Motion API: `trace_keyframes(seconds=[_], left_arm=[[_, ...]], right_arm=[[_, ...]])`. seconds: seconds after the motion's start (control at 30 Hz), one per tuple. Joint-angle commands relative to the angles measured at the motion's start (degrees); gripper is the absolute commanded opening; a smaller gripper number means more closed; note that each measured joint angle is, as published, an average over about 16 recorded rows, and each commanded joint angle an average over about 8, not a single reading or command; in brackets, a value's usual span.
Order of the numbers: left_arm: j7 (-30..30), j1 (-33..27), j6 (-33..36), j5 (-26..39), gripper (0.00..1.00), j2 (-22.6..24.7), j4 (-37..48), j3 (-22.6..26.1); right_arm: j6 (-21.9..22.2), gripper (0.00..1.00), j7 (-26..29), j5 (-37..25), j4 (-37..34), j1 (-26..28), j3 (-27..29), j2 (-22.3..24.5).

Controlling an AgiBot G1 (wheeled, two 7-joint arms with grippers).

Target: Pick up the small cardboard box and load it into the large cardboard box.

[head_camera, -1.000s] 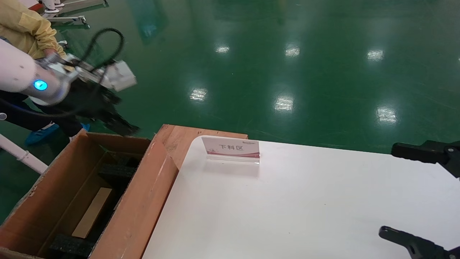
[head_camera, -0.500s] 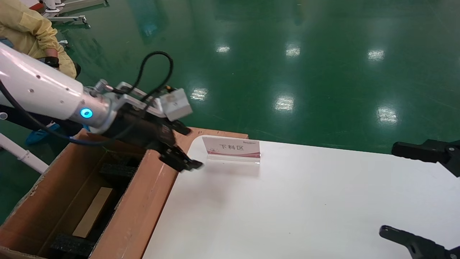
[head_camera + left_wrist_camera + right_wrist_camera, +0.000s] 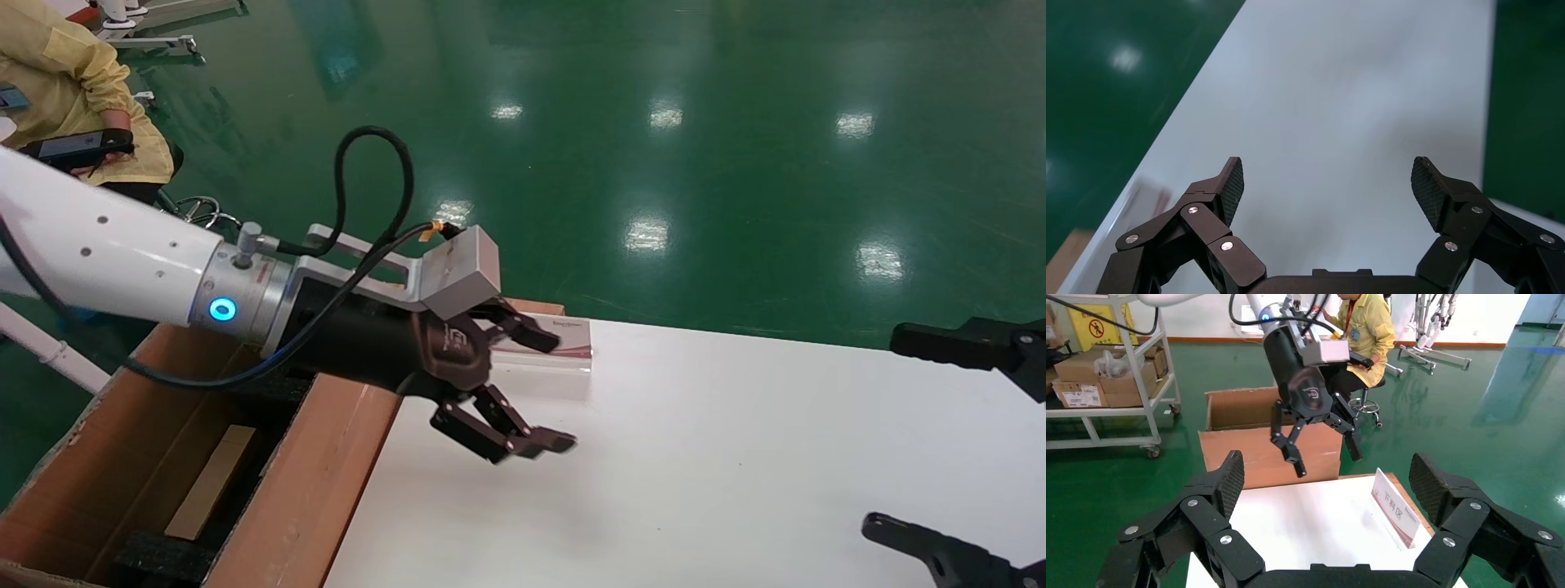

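The left gripper (image 3: 531, 388) hangs with its jaws spread wide and nothing between them, its textured pads (image 3: 1233, 184) looking down on bare white table (image 3: 735, 457). A second ago it was out over the far end of the large cardboard box (image 3: 310, 482); half a second ago it was crossing that carton's near wall; now it has swung clear onto the table side, just in front of the small acrylic sign (image 3: 572, 339), which it partly hides. Inside the large carton a plain tan slab (image 3: 211, 482) lies between black foam blocks (image 3: 159, 557), unmoved across all three moments; I judge this to be the small cardboard box already loaded, so the left arm looks to be withdrawing after the drop. No other small carton shows on the table. The right gripper (image 3: 1327, 478) sits parked at the table's right edge, jaws likewise spread and empty
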Motion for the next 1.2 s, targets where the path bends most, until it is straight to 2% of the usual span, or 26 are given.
trace_keyframes(seconds=[0.03, 0.53, 0.63, 0.73, 1.2], left_arm=[[1.9, 2.9, 0.9, -1.9, 1.00, 0.2, -0.1, -3.6], [15.9, 24.5, 7.4, -16.2, 1.00, 1.7, -0.9, -30.4], [18.0, 27.8, 8.4, -18.4, 1.00, 1.9, -1.0, -34.4], [19.1, 29.4, 8.9, -19.5, 1.00, 2.0, -1.0, -36.4], [19.4, 30.8, 9.2, -20.3, 1.00, 2.1, -1.0, -38.3]], right_arm=[[0.0, 1.00, 0.0, 0.0, 0.0, 0.0, 0.0, 0.0], [-0.1, 1.00, 0.2, -0.3, 0.1, -0.1, 0.4, -0.1], [-0.2, 1.00, 0.2, -0.3, 0.1, -0.1, 0.4, -0.2], [-0.2, 1.00, 0.3, -0.4, 0.1, -0.1, 0.5, -0.2], [-0.2, 1.00, 0.3, -0.4, 0.1, -0.2, 0.6, -0.2]])
